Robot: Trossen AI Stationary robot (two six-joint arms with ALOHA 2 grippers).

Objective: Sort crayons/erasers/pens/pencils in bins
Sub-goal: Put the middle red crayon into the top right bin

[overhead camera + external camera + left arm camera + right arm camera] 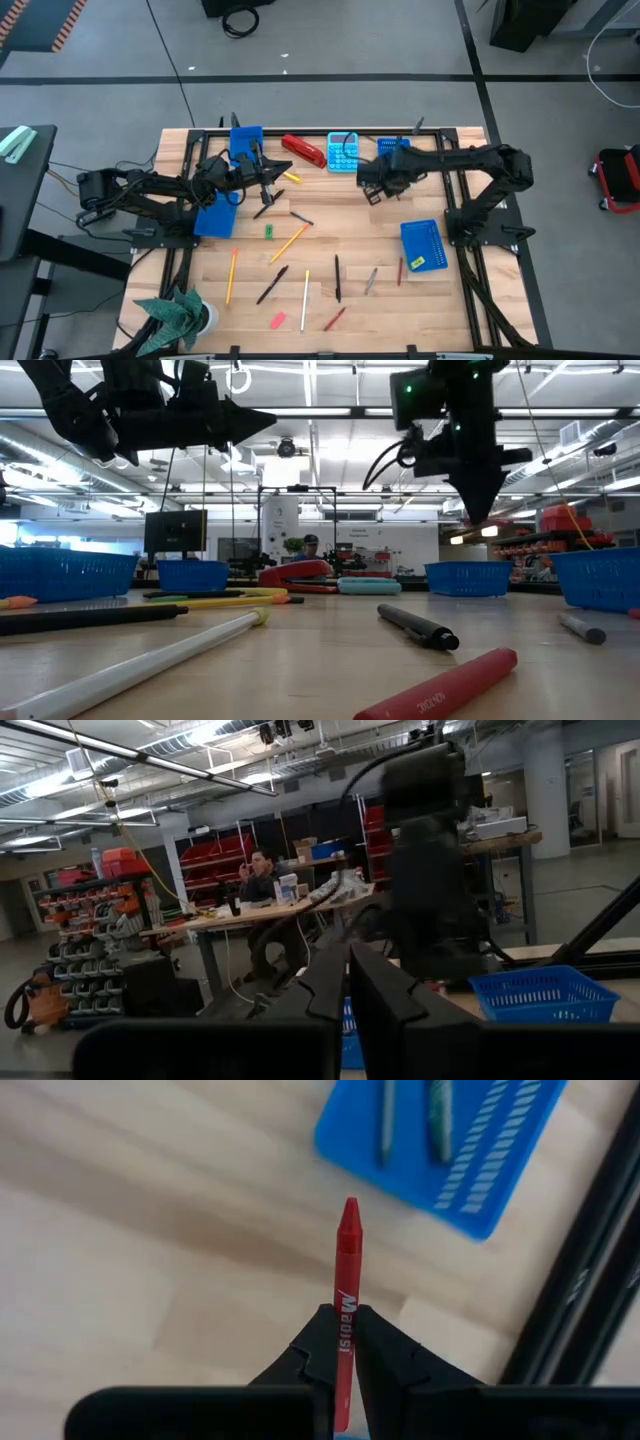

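Observation:
My right gripper (pixel 372 192) hangs over the far middle of the table, pointing steeply down and shut on a red crayon (pixel 346 1280). Just beyond the crayon's tip lies a blue bin (pixel 440 1150) with two thin sticks in it. My left gripper (pixel 270 182) floats above the table at the far left, between two blue bins (pixel 245 140) (pixel 215 218). Its fingers (pixel 330 985) are shut on nothing. Orange pencils (pixel 290 242), a white pencil (pixel 305 285), black pens (pixel 337 278), a grey crayon (pixel 371 280), a green eraser (pixel 268 232) and a pink eraser (pixel 278 320) lie flat on the wood. My right gripper pinches the red crayon's wrapped shaft (pixel 345 1325) between its two fingers, coming from above and slanting steeply down. The crayon lies across the fingers, and its pointed tip (pixel 349 1208) sticks out past them toward the far blue bin. It is lifted clear of the wood.
A red stapler (pixel 303 150) and a light-blue calculator (pixel 343 152) sit at the far edge. A fourth blue bin (pixel 423 245) on the right holds a yellow eraser (pixel 416 262). A green paper plant (pixel 175 315) stands at the near left corner. Black frame rails border the table.

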